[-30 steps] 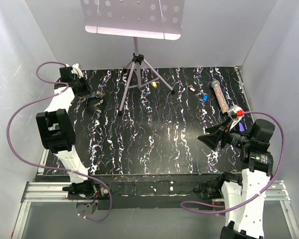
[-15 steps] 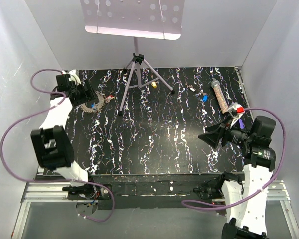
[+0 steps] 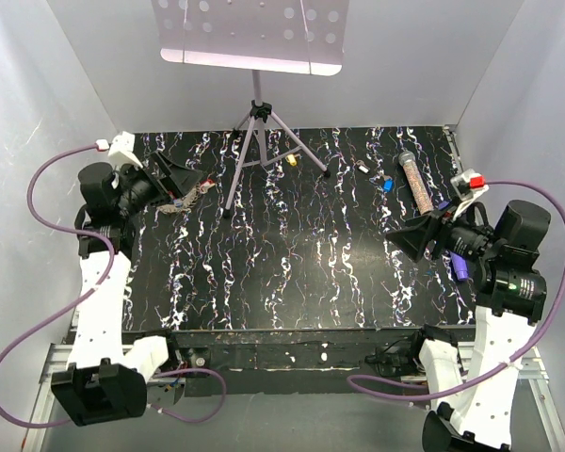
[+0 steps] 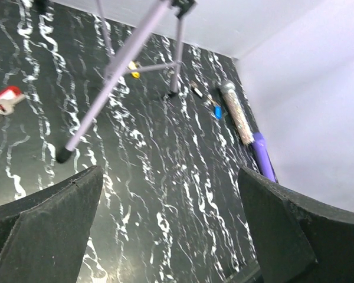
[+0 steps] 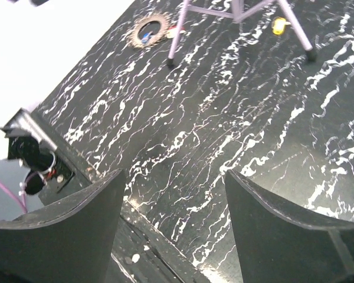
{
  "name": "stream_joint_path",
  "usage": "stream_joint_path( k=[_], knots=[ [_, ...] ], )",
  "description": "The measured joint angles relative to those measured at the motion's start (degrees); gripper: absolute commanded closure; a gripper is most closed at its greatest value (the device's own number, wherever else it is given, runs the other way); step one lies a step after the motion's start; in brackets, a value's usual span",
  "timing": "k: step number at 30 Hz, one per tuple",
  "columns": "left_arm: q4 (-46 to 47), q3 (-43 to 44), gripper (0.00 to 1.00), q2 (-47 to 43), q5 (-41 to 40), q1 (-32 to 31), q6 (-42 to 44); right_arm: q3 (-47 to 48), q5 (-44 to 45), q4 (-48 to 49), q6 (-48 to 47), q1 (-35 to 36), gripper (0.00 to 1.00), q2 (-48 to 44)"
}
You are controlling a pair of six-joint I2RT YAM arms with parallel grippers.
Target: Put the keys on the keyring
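Keyring (image 3: pixel 181 199) at upper left, beside your left gripper (image 3: pixel 174 179); a red key and a blue key hang on it. Yellow key (image 3: pixel 290 161) and blue key (image 3: pixel 387 185) lie loose at upper middle. Right gripper (image 3: pixel 410 241), like the left, gapes empty.

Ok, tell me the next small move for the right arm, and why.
Probably reach the right gripper forward and down toward the blue key beside the glittery tube. Its jaws are open and empty, that key lies loose nearby, and the keyring lies far off to the left, so a key must be fetched first.
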Motion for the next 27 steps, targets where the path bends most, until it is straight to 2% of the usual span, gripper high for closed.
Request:
stream_joint_path(
  k=[6, 12, 17, 23, 27],
  knots=[
    [-5.6, 0.0, 0.02, -8.4, 2.8, -1.5, 0.1, 1.8, 8.0, 1.5, 9.8, -0.6, 0.16, -1.0],
    [-8.9, -0.2, 0.02, -14.7, 3.8, -1.5, 0.4, 3.5, 9.4, 1.9, 11.7, -1.0, 0.13, -1.8],
    [-10.2, -1.2, 0.02, -15.3, 4.3, -1.6, -0.1, 3.5, 8.3, 1.9, 13.1, -2.2, 0.12, -1.8],
    [-6.1, -5.5, 0.02, -14.8, 8.3, -1.6, -4.1, 3.5, 7.7, 3.4, 17.0, -3.4, 0.11, -1.1],
    [-6.4, -5.6, 0.02, -14.5, 9.0, -1.7, -3.6, 3.5, 7.6, 4.7, 19.7, -4.5, 0.10, 0.0]
  ],
)
